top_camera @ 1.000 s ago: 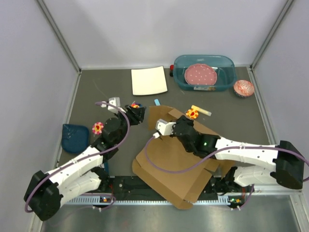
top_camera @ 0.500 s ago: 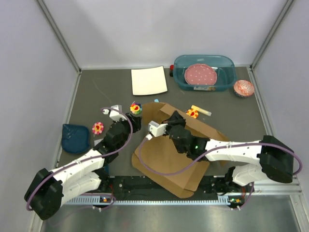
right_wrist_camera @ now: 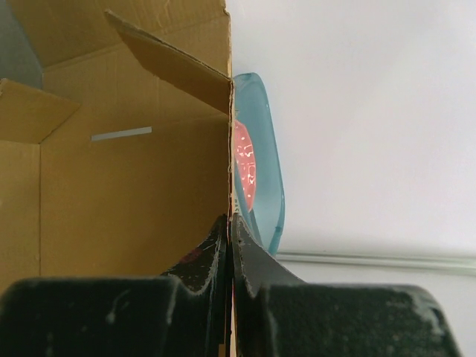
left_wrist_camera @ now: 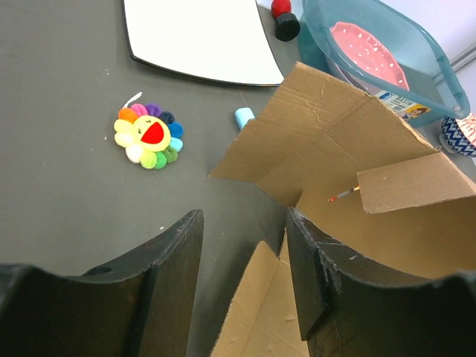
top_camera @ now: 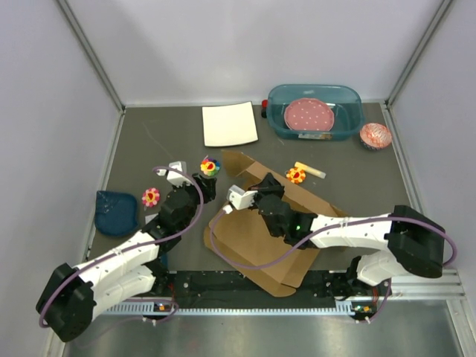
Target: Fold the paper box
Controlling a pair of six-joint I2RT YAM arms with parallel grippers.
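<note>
The paper box lies half open by the near edge of the counter, about the middle. The right end effector is pinched tight on one thin standing wall of it. The left end effector is half wide and holds nothing. I think the wall could slip out or bend if pulled hard, and the box would flop flat. Since a moment ago the box has shifted slightly toward the far side, and the left end effector has backed away from the flower toy.
</note>
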